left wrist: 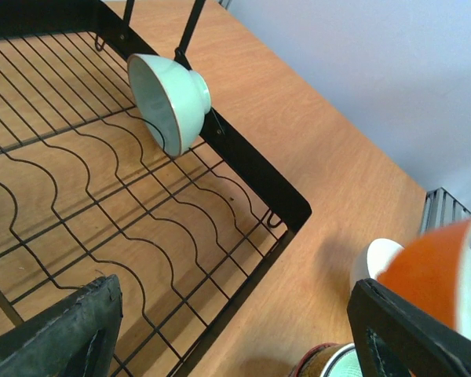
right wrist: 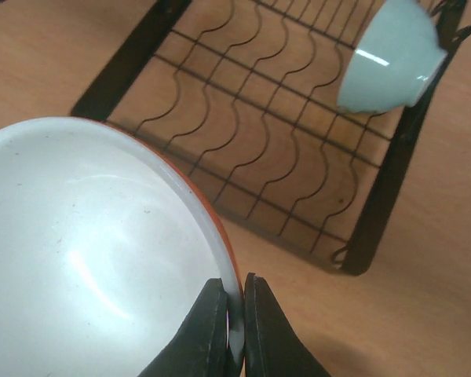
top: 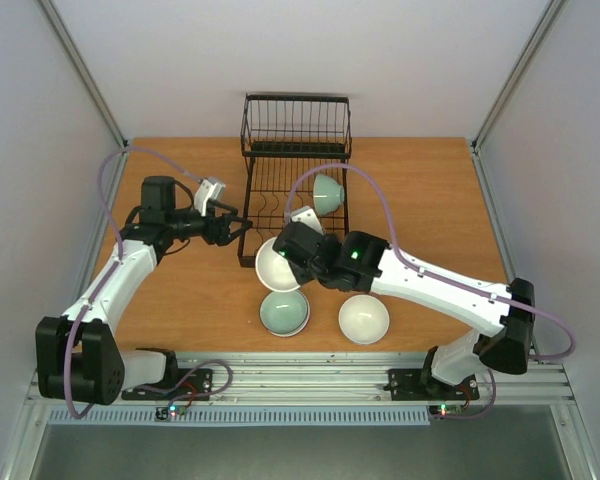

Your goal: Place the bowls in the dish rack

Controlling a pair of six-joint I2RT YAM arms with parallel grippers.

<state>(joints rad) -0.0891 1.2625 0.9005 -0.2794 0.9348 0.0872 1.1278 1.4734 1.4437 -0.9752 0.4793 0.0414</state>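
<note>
Nearest, upright on the surface (top: 200, 315), just beside each other: mint bowl (top: 284, 312) and white bowl (top: 364, 318), not yet loaded. Just beyond, right gripper (right wrist: 239, 314) closed narrow on the rim of the orange bowl (right wrist: 86, 259), pinching one wall, tilting it with the white inside showing. Apparently off the surface and at the near edge of the rack (top: 280, 195), likely for dropping edgewise between wires. Level with that, left gripper (left wrist: 231, 294) spread wide, holding nothing, fingers above the rack's left side rail. Perhaps there for bracing the rack, contact impossible to tell. Farther in, racked bowl (top: 327, 193), on edge against the right rail, propped by the wires. Farthest, the rack's tall basket end.
</note>
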